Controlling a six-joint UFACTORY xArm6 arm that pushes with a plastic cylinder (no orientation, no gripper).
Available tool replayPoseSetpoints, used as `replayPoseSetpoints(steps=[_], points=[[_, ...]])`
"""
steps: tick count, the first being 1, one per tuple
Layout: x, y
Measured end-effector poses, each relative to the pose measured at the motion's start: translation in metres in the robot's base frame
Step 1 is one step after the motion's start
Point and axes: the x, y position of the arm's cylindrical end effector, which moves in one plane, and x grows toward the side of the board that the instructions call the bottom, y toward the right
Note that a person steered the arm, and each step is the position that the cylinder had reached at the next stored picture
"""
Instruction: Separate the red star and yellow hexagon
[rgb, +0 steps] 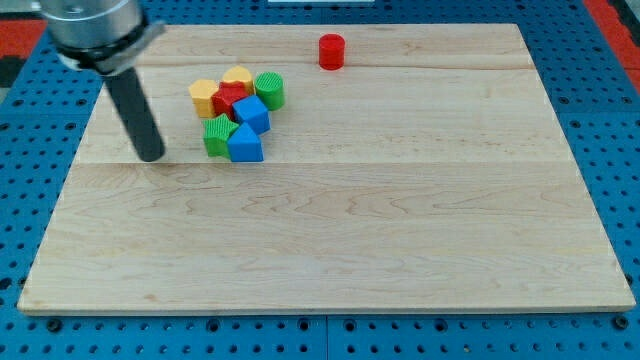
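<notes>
A red star (232, 100) sits in a tight cluster at the view's upper left of the wooden board (400, 220). A yellow hexagon (204, 97) touches its left side, and a second yellow block (238, 77) touches its top. A green block (270, 90) is at the cluster's right. A blue block (252, 113), another blue block (245, 145) and a green block (217, 135) lie below the star. My tip (151, 156) rests on the board left of the cluster, about fifty pixels from the lower green block, touching no block.
A red cylinder (331, 51) stands alone near the board's top edge, right of the cluster. The board lies on a blue perforated table (20, 200). The arm's grey mount (92, 30) is at the view's top left.
</notes>
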Motion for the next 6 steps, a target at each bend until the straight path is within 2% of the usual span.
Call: replayPoseSetpoints(steps=[1,2,3,5,6], points=[[-0.019,0.0],[-0.045,0.04],[-0.045,0.108],[-0.098,0.121],[-0.099,0.109]])
